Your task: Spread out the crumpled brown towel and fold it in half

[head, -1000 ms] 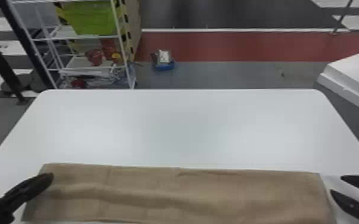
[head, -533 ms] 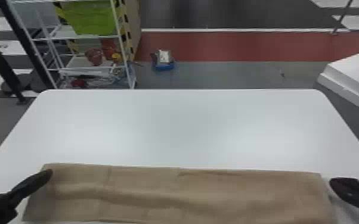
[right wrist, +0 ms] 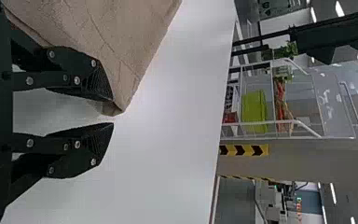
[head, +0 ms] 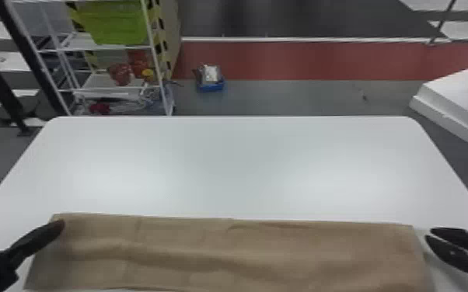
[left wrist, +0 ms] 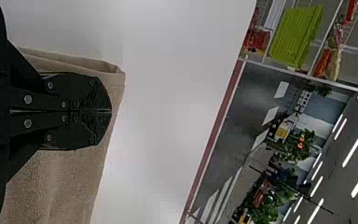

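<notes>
The brown towel (head: 245, 252) lies as a long, lightly wrinkled strip along the table's near side. My left gripper (head: 62, 224) is at the strip's far left corner; in the left wrist view the same left gripper (left wrist: 111, 112) is shut over the towel (left wrist: 60, 182), and whether cloth is pinched between its tips cannot be told. Just off the towel's right end is my right gripper (head: 429, 234). From its own wrist, the right gripper (right wrist: 113, 111) is open, one finger against the edge of the towel's corner (right wrist: 126, 86) and the other over bare table.
The white table (head: 237, 167) extends behind the towel to a rounded far edge. Beyond it on the floor stand a wire shelf (head: 109, 90) with a green bin and a small blue box (head: 210, 84). A white block (head: 454, 101) is past the right edge.
My left gripper's fingers have closed at the towel's corner. The right gripper's fingers came together and then parted a little, close to the right end. The towel looks unmoved.
</notes>
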